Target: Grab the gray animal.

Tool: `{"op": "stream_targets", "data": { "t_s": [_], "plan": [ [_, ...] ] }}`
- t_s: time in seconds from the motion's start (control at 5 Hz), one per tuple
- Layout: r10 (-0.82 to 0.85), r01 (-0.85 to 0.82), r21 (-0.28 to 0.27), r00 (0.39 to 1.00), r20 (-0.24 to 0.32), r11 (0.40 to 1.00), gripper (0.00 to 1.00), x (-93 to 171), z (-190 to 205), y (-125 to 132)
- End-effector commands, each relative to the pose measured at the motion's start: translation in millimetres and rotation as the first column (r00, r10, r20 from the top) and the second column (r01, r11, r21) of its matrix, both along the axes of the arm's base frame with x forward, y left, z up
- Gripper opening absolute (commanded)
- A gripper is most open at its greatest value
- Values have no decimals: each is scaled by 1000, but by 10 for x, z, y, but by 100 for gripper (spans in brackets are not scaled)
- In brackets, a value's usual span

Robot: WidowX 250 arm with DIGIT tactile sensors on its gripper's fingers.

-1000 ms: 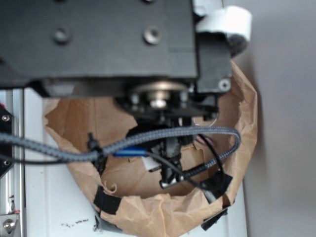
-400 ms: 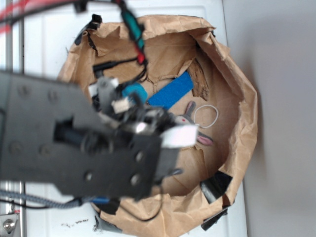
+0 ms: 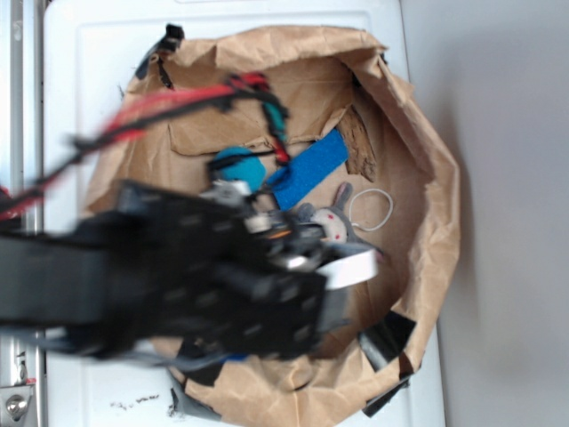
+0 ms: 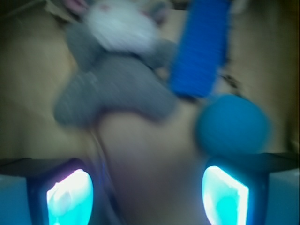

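The gray animal (image 3: 325,219), a small plush with a cream face and long ears, lies on the floor of the brown paper bag (image 3: 442,205), just right of my blurred arm (image 3: 178,276). In the wrist view the gray animal (image 4: 117,79) lies ahead of and apart from my gripper (image 4: 147,197). The gripper's two glowing fingertips (image 4: 70,197) stand wide apart, open, with only bare paper between them. A teal ball (image 4: 232,124) sits just past the right fingertip.
A blue flat block (image 3: 308,165) lies beside the teal ball (image 3: 240,167), both close to the toy. A thin white ring (image 3: 372,209) lies right of the toy. The bag's crumpled walls ring everything, with black tape (image 3: 388,334) at the front.
The arm has swung away from the camera and down into the bag, uncovering the toys. Since 0.4 s ago it has shifted slightly right, closer to the gray animal.
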State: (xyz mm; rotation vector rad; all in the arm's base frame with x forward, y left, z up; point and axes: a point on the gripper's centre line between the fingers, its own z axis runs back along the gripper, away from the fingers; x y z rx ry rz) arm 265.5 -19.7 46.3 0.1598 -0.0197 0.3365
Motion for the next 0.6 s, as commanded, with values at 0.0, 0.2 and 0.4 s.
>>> {"op": "stream_targets", "data": {
  "t_s": [0.0,0.2,0.4],
  "plan": [
    [79,-78,-44,997,14,996,100,545,206,128],
    [83,-80,-53,996,45,995,100,653,258,198],
    [77,-76,-25,994,75,997,100,636,212,215]
  ]
}}
